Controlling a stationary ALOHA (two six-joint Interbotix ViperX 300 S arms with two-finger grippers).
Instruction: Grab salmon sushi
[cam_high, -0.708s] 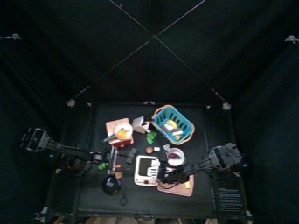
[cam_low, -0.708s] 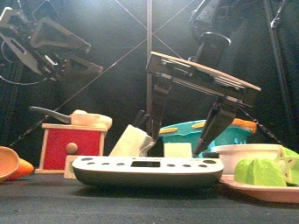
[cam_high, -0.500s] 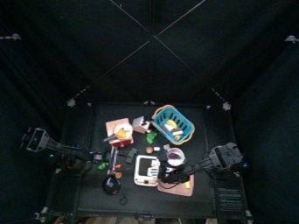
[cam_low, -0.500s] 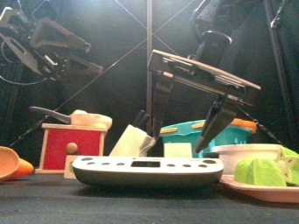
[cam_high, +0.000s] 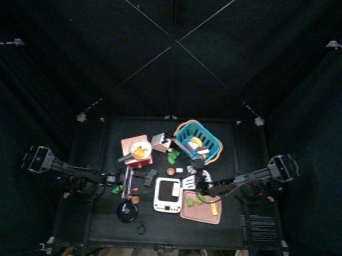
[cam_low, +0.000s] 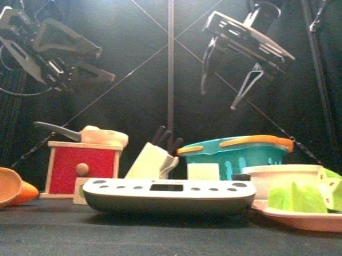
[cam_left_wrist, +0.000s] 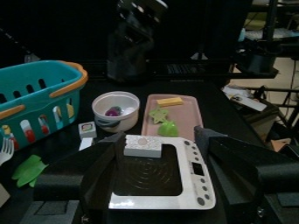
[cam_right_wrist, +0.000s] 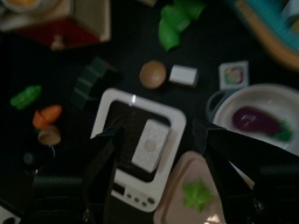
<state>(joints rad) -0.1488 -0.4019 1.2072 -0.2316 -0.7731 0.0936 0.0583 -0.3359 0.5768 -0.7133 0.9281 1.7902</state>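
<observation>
A white oblong piece that looks like the salmon sushi (cam_right_wrist: 153, 140) lies on the white kitchen scale (cam_right_wrist: 122, 109). It also shows in the left wrist view (cam_left_wrist: 145, 146), on the scale (cam_left_wrist: 152, 184). My right gripper (cam_right_wrist: 162, 144) is open and empty, high above the scale; in the front view (cam_low: 234, 65) it hangs well above the table. My left gripper (cam_left_wrist: 162, 156) is open and empty, facing the scale from close by, and is raised at the left in the front view (cam_low: 60, 60).
A teal basket (cam_low: 234, 155) stands behind the scale (cam_low: 167, 193). A white bowl (cam_left_wrist: 114, 107) with a purple piece and a pink board (cam_left_wrist: 193, 114) with green pieces lie beside it. A red box (cam_low: 83, 165) and a knife block (cam_low: 151, 158) stand at the left. Small food pieces lie around.
My right gripper has risen well above the table and its arm has pulled back to the right. The left arm has not moved.
</observation>
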